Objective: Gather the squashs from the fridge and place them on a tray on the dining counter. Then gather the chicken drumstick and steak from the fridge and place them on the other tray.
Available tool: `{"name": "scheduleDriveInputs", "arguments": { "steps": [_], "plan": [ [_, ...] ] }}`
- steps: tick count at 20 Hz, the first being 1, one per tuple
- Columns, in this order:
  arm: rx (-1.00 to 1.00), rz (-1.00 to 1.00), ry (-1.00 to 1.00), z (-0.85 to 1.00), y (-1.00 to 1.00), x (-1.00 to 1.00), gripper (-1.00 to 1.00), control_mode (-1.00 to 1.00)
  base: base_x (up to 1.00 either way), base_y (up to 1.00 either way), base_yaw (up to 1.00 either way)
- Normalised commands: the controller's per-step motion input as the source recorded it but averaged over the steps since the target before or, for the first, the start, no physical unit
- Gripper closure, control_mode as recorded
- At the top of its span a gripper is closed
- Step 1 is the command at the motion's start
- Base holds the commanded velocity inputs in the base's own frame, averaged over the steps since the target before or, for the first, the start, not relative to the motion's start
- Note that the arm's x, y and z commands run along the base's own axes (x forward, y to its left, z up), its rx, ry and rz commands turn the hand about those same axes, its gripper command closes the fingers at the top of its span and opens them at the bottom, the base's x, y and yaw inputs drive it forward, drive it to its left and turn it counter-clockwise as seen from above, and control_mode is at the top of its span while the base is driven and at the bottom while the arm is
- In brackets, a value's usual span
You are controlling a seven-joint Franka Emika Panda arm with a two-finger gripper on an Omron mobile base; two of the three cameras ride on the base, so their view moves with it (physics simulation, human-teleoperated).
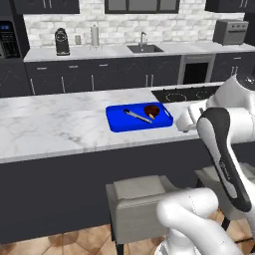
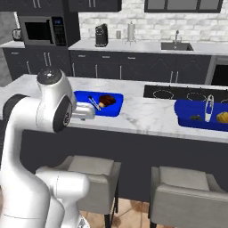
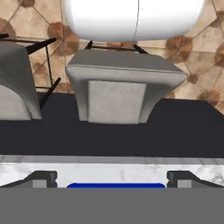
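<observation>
We see the gripper (image 3: 112,180) open and empty over the counter (image 1: 50,124); steak (image 1: 151,110) and drumstick (image 1: 136,116) lie on the tray (image 1: 117,123).

Bare marble lies left of the tray (image 1: 115,124) on the dining counter (image 1: 50,124) (stools (image 1: 137,199) crowd the near edge).
</observation>
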Motion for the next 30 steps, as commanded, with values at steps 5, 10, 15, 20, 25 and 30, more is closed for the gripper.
{"name": "scheduleDriveInputs", "arguments": {
  "steps": [5, 10, 15, 20, 25, 30],
  "plan": [
    [0.0, -0.06, -0.11, -0.01, 0.0, -0.89, -1.0, -1.0, 0.0, 0.0, 0.0],
    [0.0, -0.04, -0.03, 0.0, 0.0, -0.47, -1.0, -1.0, 0.0, 0.0, 0.0],
    [0.0, 0.0, 0.0, 0.0, 0.0, 0.0, -1.0, 1.0, -0.4, -0.11, -0.09],
    [0.0, 0.0, 0.0, 0.0, 0.0, 0.0, -1.0, 1.0, -0.77, -0.38, -0.35],
    [0.0, 0.0, 0.0, 0.0, 0.0, 0.0, -1.0, 1.0, -0.51, -0.37, -0.43],
    [0.0, 0.0, 0.0, 0.0, 0.0, 0.0, -1.0, 1.0, -0.19, -0.06, -0.63]
  ]
}}
